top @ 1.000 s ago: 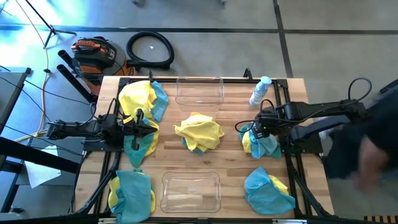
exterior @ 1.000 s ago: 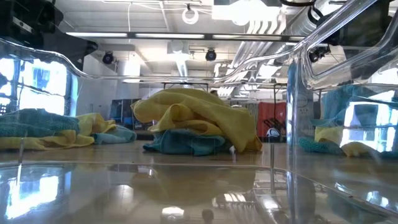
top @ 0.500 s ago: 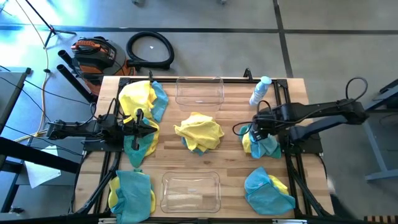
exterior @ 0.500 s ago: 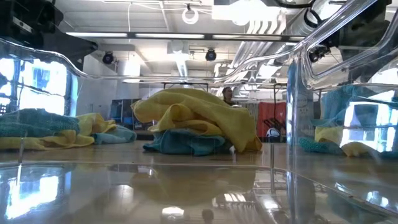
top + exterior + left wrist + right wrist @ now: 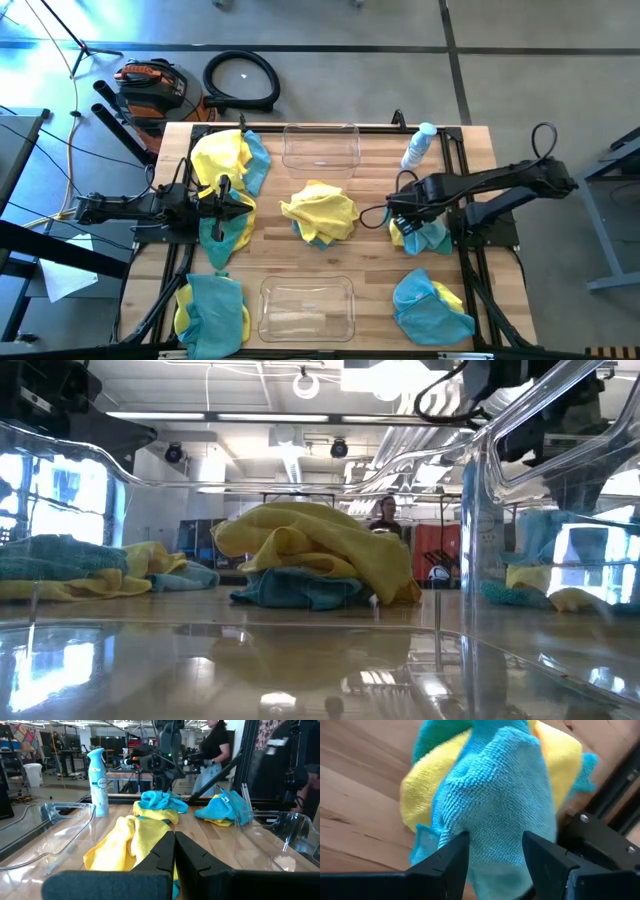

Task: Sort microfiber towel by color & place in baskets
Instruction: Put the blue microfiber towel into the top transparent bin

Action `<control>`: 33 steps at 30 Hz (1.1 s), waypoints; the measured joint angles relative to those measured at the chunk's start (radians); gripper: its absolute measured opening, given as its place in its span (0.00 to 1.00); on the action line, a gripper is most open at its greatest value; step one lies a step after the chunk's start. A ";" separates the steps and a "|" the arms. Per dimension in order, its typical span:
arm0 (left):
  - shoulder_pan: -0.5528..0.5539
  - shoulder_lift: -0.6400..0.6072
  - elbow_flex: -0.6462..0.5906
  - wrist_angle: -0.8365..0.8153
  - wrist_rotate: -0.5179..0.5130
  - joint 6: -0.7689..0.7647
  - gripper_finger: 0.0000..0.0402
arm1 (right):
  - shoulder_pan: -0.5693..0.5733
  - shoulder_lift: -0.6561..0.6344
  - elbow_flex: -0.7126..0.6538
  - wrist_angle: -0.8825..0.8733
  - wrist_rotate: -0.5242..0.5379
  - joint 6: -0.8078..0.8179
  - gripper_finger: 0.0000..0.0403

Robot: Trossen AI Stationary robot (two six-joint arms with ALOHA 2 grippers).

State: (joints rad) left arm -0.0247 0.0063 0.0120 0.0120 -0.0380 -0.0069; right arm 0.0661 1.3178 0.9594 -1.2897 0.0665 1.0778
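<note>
The towels lie in mixed heaps on the wooden counter (image 5: 370, 180), yellow and teal tangled together, which is why nothing can simply be swept into a tub: each cloth has to be lifted out of its heap first. One heap sits at the centre (image 5: 320, 212), one at far left (image 5: 228, 160), one at near left (image 5: 212, 312), one at near right (image 5: 432, 308), and one at mid right (image 5: 420, 235).

The two tubs lie on the counter's midline, the far tub (image 5: 321, 147) and the near tub (image 5: 306, 305), with the centre heap between them. Both look bare, so judging by that, no towel has been sorted yet. Set this way, either arm can reach either tub, one colour to each.

The right gripper (image 5: 493, 851) hangs over the mid-right heap with its jaws partly open, a teal towel (image 5: 497, 805) showing between them and a yellow towel (image 5: 422, 787) under it. The jaws straddle the teal fold, apparently to take the top cloth alone; whether they touch it cannot be told. The risk is that the fuzzy yellow cloth clings and rides up with it.

The left gripper (image 5: 174, 851) waits at mid left, jaws pressed together and empty, pointing across the counter toward the centre heap, just beyond a yellow-and-teal bundle (image 5: 226, 222) beneath it. A spray bottle (image 5: 417, 147) stands at the far right corner, just beside the right arm's frame and clear of the tubs.
</note>
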 joint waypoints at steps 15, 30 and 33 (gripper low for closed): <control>0.000 0.000 0.000 0.000 0.000 0.000 0.00 | -0.014 -0.018 -0.212 0.177 -0.060 0.041 0.33; 0.000 0.000 0.000 0.000 0.000 0.000 0.00 | -0.013 -0.018 0.361 -0.224 0.211 -0.066 0.01; 0.000 0.000 0.000 0.000 0.000 0.000 0.00 | -0.014 -0.017 0.513 -0.217 0.320 -0.097 0.01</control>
State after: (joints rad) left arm -0.0249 0.0063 0.0124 0.0124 -0.0380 -0.0069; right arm 0.0526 1.3005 1.4725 -1.5062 0.3860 0.9803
